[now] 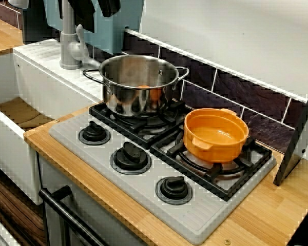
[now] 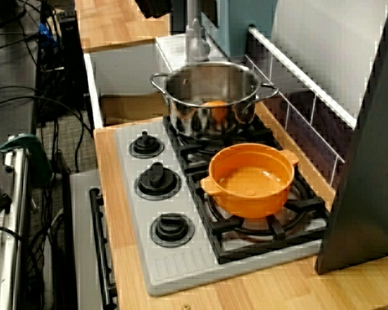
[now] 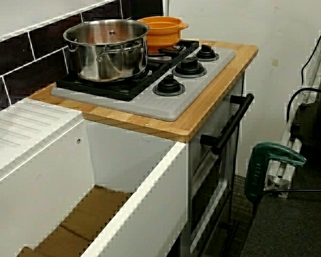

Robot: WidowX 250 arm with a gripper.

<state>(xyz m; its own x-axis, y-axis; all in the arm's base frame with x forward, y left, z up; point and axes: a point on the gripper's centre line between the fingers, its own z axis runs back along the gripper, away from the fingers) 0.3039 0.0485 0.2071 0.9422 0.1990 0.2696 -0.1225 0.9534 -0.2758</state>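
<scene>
- While the gripper [image 1: 96, 16] hangs at the very top edge of the view from the front of the stove, only two dark finger ends show against the blue-grey panel behind it, and I cannot tell how far apart they stand or whether they hold anything
- The steel pot [image 1: 138, 84] is the nearest thing to it; it sits upright on the burner grate closer to the sink, below and to the right of those fingers and untouched by them
- Something small and orange [image 1: 143, 87] lies low inside the pot, too blurred to name
- The orange bowl [image 1: 215, 134] stands on the other burner, near the pot but apart from it, open side up
- Three black knobs [image 1: 130, 155] run in a row along the front of the grey stove top [image 1: 205, 225]
- The grey tap [image 1: 69, 43] rises beside the white sink [image 3: 150, 182], just under the gripper
- Seen from the sink side, a green clamp [image 3: 273, 160] sits low, beyond the black oven handle [image 3: 230, 126]
</scene>
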